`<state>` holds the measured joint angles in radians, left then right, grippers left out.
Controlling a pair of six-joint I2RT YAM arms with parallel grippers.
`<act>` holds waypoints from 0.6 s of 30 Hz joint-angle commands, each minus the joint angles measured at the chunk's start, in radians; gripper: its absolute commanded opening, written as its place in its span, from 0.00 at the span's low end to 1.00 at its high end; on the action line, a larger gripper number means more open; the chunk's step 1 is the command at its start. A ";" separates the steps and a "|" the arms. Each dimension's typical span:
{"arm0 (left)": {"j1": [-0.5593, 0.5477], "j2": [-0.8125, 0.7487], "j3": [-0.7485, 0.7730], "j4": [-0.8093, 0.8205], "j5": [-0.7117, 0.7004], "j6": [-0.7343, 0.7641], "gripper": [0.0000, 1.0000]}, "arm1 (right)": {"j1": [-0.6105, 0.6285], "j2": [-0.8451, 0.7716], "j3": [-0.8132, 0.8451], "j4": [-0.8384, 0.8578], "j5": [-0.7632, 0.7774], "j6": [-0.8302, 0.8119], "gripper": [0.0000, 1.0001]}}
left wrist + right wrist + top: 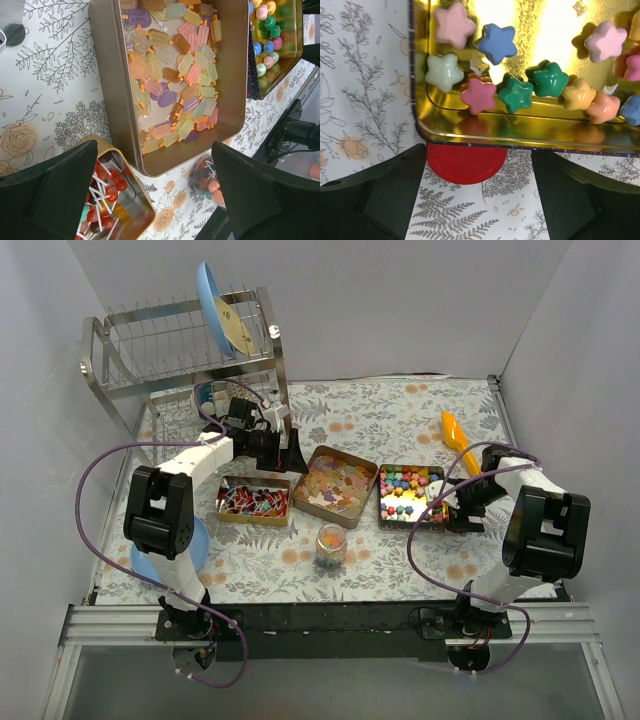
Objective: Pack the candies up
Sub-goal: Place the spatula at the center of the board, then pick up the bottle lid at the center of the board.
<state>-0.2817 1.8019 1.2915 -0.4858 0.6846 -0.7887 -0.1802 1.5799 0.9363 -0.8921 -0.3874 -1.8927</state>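
Observation:
The candies lie in three open tins. Red, blue and white lollipops (252, 502) fill the left one, pale flat popsicle pieces (336, 486) the middle one, bright star nuggets (408, 490) the right one. A small clear jar (331, 544) holding a few candies stands in front of the middle tin. My left gripper (288, 452) hovers open behind the lollipop tin (127, 207) with nothing between its fingers (55, 192). My right gripper (480, 200) is open at the star tin's (470, 129) near corner. A round red lid (465, 164) lies flat on the cloth between its fingers (375, 195), untouched.
An orange scoop (454, 430) lies at the back right. A metal dish rack (170, 350) with a blue plate (211, 292) stands at the back left. Another blue plate (193, 543) lies by the left arm's base. White walls enclose the table.

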 commanded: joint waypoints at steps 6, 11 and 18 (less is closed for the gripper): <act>-0.025 -0.041 0.006 0.024 0.021 0.045 0.98 | 0.001 0.054 0.018 -0.005 0.053 -0.052 0.90; -0.025 -0.056 0.000 0.001 0.013 0.088 0.98 | 0.001 0.032 -0.002 0.015 0.067 -0.007 0.74; -0.010 -0.145 -0.110 0.059 0.056 0.129 0.98 | -0.036 -0.052 0.032 -0.068 0.082 0.095 0.60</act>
<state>-0.2962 1.7699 1.2457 -0.4732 0.7010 -0.6964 -0.1902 1.6081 0.9470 -0.8944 -0.3191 -1.8488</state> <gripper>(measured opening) 0.982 0.697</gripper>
